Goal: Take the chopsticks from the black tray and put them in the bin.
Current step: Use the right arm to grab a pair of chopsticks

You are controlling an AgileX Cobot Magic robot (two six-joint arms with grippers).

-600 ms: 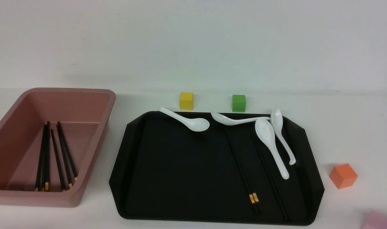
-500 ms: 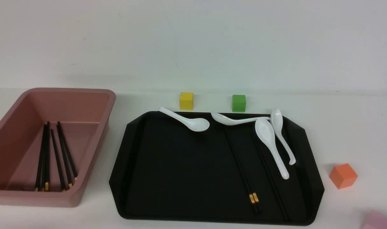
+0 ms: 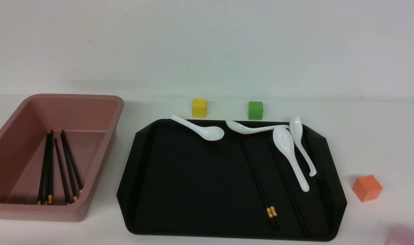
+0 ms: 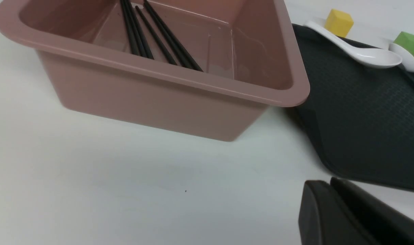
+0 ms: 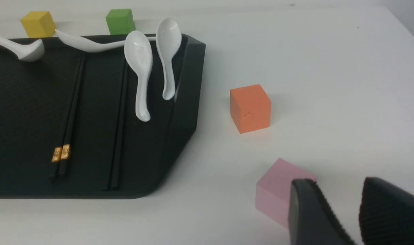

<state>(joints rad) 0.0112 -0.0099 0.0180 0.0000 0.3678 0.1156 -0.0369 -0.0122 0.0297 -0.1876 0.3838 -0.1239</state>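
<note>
Bin (image 3: pixel 100 163), far L: takes chopsticks; release low.
L gripper (image 4: pixel 330 182): fingers together, nothing held.
Tray (image 3: pixel 193 234), ctr: chopsticks (image 3: pixel 254 173), R half; pinch squarely nr gold bands, avoid spoons (image 3: pixel 291 149).
R gripper (image 5: pixel 338 183): fingers apart, empty.

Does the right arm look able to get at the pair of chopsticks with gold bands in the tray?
Probably yes: nothing lies over the gold bands of the chopsticks, and the right pincer is open. How far the arm can reach, I cannot tell.
</note>
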